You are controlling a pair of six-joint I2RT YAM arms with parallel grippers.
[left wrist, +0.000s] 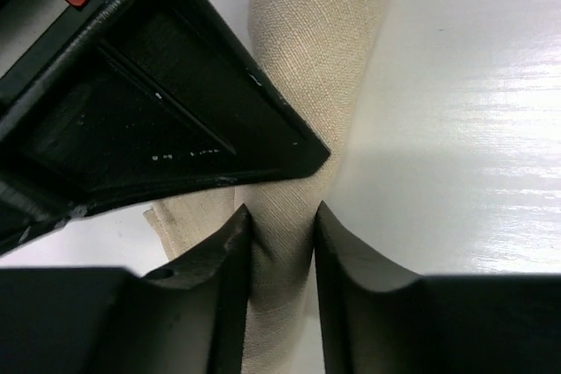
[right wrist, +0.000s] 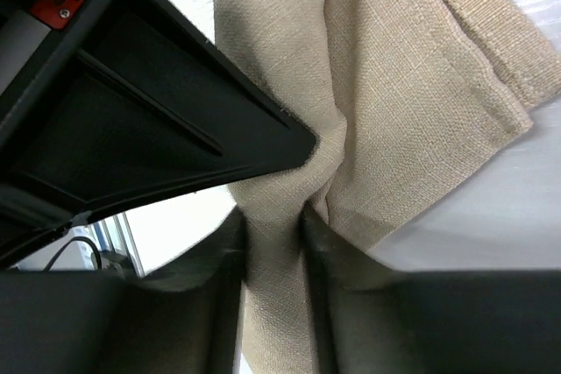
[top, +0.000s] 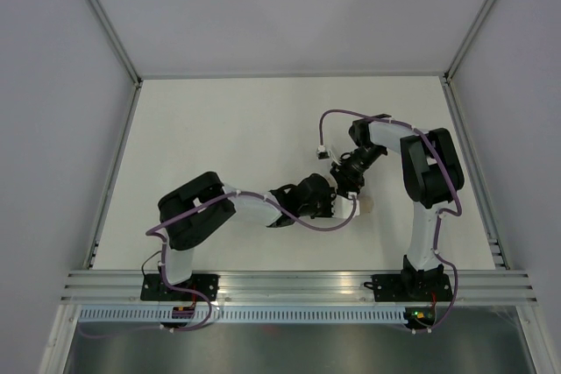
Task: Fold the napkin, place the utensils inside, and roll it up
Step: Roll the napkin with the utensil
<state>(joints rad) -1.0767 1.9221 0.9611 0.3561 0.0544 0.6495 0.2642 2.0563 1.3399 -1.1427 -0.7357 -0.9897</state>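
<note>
Black jaws of left gripper [left wrist: 281, 247] and right gripper [right wrist: 273, 247] are clenching limp, seemingly light beige woven-cloth napkin [right wrist: 403, 102], judged best held mid-bundle.

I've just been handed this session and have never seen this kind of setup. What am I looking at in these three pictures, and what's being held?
The overhead picture looks down from behind two robot arms bolted at the near edge of a white table. The left arm starts bottom left and the right arm bottom right. They meet mid-table.

The other two pictures come from a camera on each wrist, looking past that arm's own dark fingers. In the left wrist view, the left gripper is closed on a bunched beige napkin. In the right wrist view, the right gripper pinches the same cloth, whose hemmed edge shows. From above, only a sliver of napkin shows. No utensils are visible anywhere.
</note>
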